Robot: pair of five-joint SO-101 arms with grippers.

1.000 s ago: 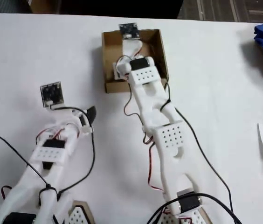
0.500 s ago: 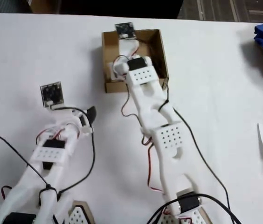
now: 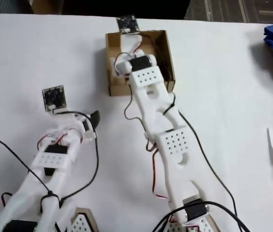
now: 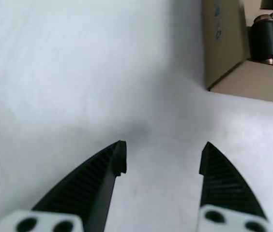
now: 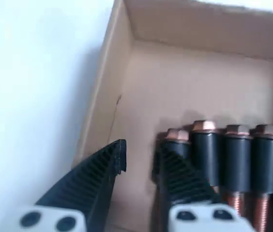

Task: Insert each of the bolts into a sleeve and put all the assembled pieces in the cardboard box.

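Bolt-in-sleeve pieces (image 5: pixel 238 159) lie side by side in the cardboard box (image 5: pixel 105 92), long axes parallel, copper hex heads pointing away from the right arm. The right gripper (image 5: pixel 139 152) is slightly parted and empty, just beside them. The left gripper (image 4: pixel 163 150) gapes wide over the table (image 4: pixel 68 72). The blue print (image 4: pixel 217 21) on the box wall is too blurry to read.

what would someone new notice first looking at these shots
The row of black sleeves with copper-coloured bolts through them, lying side by side in the open brown cardboard box, draws the eye first, with the right gripper hanging open just beside the end piece. Next is the left gripper, open wide above the white table near a corner of the box.
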